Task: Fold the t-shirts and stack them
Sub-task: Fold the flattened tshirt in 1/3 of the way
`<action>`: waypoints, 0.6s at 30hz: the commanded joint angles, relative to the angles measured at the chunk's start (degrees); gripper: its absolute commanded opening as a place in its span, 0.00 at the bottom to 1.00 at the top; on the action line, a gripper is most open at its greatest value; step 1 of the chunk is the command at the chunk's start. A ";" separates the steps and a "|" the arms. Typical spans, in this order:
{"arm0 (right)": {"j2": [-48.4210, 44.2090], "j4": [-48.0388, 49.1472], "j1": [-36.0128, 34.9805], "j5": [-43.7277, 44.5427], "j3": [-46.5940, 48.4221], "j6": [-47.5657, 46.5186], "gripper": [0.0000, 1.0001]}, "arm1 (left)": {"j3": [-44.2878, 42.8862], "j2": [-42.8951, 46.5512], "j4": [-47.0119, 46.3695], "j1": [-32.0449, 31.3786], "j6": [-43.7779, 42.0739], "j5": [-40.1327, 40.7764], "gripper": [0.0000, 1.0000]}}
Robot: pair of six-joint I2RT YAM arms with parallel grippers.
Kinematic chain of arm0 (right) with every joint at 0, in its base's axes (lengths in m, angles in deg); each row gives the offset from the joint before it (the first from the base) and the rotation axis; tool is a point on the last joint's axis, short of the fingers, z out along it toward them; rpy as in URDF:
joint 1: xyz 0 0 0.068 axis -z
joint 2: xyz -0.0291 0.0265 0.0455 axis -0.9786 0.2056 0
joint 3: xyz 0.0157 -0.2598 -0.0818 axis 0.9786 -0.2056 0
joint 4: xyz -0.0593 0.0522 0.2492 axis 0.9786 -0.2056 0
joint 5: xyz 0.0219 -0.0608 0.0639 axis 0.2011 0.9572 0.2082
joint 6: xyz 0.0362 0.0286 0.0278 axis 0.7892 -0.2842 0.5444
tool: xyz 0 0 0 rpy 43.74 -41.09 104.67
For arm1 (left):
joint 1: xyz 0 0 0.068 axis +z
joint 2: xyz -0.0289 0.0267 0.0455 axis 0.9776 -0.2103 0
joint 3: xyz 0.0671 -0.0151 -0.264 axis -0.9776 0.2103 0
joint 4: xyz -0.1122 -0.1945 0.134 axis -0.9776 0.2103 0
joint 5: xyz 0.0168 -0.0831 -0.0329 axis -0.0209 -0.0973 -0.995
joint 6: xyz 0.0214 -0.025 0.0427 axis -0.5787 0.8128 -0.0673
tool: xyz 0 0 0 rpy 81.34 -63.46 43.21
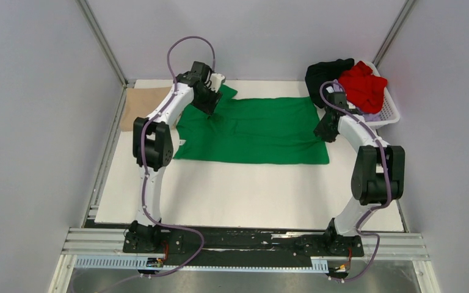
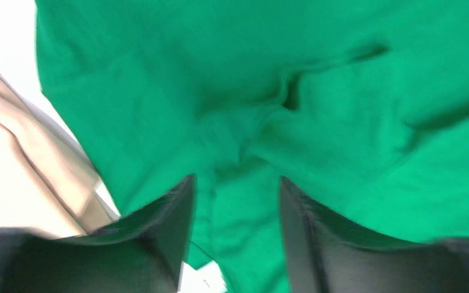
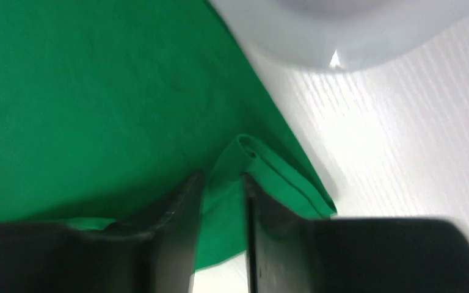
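A bright green t-shirt (image 1: 256,131) lies spread flat across the back of the white table. My left gripper (image 1: 210,110) is above its far left part, jaws apart over bunched green cloth (image 2: 342,122); in the left wrist view the gripper (image 2: 235,183) has cloth between the fingers and a white label below. My right gripper (image 1: 323,131) is at the shirt's right edge. In the right wrist view it (image 3: 223,180) is partly open at a raised fold of the green shirt (image 3: 98,91). A tan t-shirt (image 1: 140,107) lies at the far left and shows in the left wrist view (image 2: 24,171).
A white plastic basket (image 1: 391,110) stands at the back right, holding a black shirt (image 1: 327,73), a red shirt (image 1: 363,85) and some lavender cloth (image 1: 372,115). Its rim (image 3: 342,36) is close to my right gripper. Grey walls enclose the table on three sides.
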 commanded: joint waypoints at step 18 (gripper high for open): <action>-2.19 10.51 -11.85 -12.60 -5.10 -7.81 1.00 | 34.96 24.11 -28.54 2.89 39.06 -16.87 1.00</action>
